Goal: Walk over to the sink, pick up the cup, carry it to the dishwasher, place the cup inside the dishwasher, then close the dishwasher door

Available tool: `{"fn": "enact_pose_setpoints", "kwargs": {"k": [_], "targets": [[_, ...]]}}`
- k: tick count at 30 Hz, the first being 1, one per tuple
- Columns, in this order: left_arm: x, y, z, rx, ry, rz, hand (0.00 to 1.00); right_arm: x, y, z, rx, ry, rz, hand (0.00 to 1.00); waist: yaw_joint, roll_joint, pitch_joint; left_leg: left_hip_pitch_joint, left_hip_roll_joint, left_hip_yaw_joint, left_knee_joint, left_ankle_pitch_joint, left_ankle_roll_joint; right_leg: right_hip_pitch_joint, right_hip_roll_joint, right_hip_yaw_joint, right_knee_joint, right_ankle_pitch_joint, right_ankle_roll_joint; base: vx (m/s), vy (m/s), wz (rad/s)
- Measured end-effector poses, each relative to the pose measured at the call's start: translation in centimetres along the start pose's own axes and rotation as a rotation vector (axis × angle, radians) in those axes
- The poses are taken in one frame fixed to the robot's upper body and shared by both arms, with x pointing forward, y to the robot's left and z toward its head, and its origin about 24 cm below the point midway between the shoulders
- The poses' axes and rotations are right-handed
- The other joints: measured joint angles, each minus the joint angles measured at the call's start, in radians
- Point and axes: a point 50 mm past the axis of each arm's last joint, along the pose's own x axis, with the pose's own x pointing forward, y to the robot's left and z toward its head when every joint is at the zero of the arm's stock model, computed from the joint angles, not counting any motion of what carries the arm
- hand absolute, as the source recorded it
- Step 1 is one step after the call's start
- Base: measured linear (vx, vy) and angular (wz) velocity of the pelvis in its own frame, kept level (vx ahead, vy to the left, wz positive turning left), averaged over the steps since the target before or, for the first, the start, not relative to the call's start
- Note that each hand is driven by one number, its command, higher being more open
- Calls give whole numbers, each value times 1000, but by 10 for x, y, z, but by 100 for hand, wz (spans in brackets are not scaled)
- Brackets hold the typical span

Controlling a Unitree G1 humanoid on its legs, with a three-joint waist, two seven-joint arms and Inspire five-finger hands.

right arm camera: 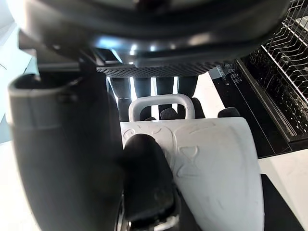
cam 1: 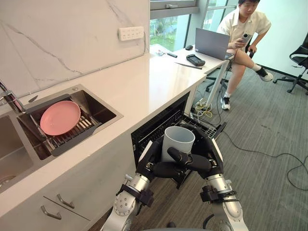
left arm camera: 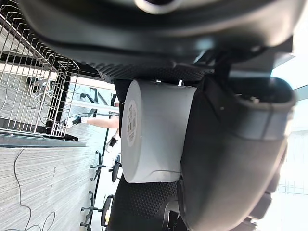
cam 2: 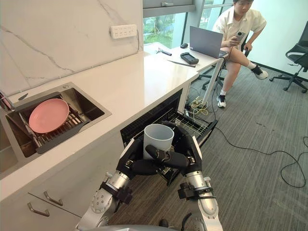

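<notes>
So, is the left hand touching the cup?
Touching. In the left wrist view the cup lies directly against the left hand, whose thumb wraps its side with no gap.

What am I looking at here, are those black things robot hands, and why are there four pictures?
Yes. It is a two-legged humanoid robot with two silver arms ending in dark fingered hands. The two wide pictures come from cameras in its head, looking down; the two close-ups come from cameras on its wrists. Its left hand and right hand are both curled round a pale grey cup with a handle, held near the open dishwasher's pulled-out wire rack. Set into the white stone countertop, a steel sink holds a round pink plate. Beyond, a seated person is at a desk with a grey laptop.
</notes>
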Motion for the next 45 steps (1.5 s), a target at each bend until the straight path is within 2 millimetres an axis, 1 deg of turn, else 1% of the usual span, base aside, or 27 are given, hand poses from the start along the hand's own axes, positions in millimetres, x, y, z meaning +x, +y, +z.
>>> {"fn": "enact_pose_setpoints", "kwargs": {"k": [9, 14, 16, 23, 30, 31, 32, 33, 35, 36, 37, 40, 45], "targets": [[0, -1, 6, -2, -24, 4, 100, 0, -2, 3, -8, -27, -6, 0, 1, -1, 1, 0, 0, -2, 0, 0, 0, 1, 0, -3, 0, 0, 0, 0, 0, 0], [-2, 2, 7, 2, -28, 24, 100, 1, 0, 3, -11, -32, -4, 0, 2, -13, 9, -3, 1, -6, 2, 0, 0, 1, -1, -9, 0, -1, -1, 0, 0, 1], [-2, 3, 7, 3, -30, 28, 100, 1, 2, 3, -13, -37, -7, 0, 2, -15, 9, -4, 1, -6, 2, 0, 0, 1, -1, -10, 0, -1, -1, 0, 0, 0], [-1, 6, 9, 11, -40, 69, 100, 5, 8, 5, -99, -63, -26, 0, 2, -14, 10, -4, 0, -7, 1, 0, 0, 0, -2, -12, 0, -2, -1, 0, 0, 0], [0, 6, 9, 72, -42, 129, 100, 7, 10, 7, -212, -93, -120, 0, 2, -13, 11, -5, 0, -6, 1, 0, 0, 0, -1, -12, 0, -2, -2, 0, 0, 0], [0, 7, 10, 77, -44, 146, 100, 7, 8, 7, -220, -98, -158, 0, 3, -13, 11, -5, 0, -6, 1, 0, 0, 0, -1, -12, 0, -2, -2, 0, 0, 0], [0, 12, 13, 74, -60, 205, 100, 5, 0, 9, -222, -106, -247, 0, 5, -13, 12, -5, 0, -6, 1, 0, 0, -1, -1, -12, 0, -2, -2, 0, 0, 0], [-1, 17, 15, 72, -72, 251, 100, 3, -6, 11, -225, -115, -300, 0, 5, -12, 13, -5, -1, -6, 1, 0, 0, -1, -1, -12, 0, -2, -2, 0, 0, 0], [-6, 37, 25, 87, -126, 412, 100, -4, -29, 19, -248, -149, -494, 0, 4, -8, 16, -6, -3, -5, 0, 0, 0, -2, -1, -11, 0, -2, -2, 0, 0, 0], [-8, 43, 27, 95, -139, 449, 100, -7, -35, 21, -256, -156, -534, 0, 4, -6, 17, -6, -3, -4, 0, 0, 0, -3, -1, -11, 0, -2, -2, 0, 0, -3], [-12, 53, 31, 109, -158, 518, 100, -11, -44, 25, -273, -170, -608, 0, 3, -3, 19, -7, -3, -2, 0, -1, 0, -5, 0, -8, 0, -2, -2, 0, 0, -4], [-15, 54, 30, 106, -158, 558, 100, -13, -47, 26, -275, -176, -652, 0, 1, -2, 20, -7, -1, 2, 0, -1, -2, -7, 3, -3, 0, -2, -2, 0, 0, -6], [-13, 47, 27, 83, -147, 528, 100, -9, -38, 23, -257, -171, -614, 0, 2, -2, 20, -7, 1, 6, 1, -2, -3, -9, 7, 2, -1, -1, -4, 0, 0, -2]]}}
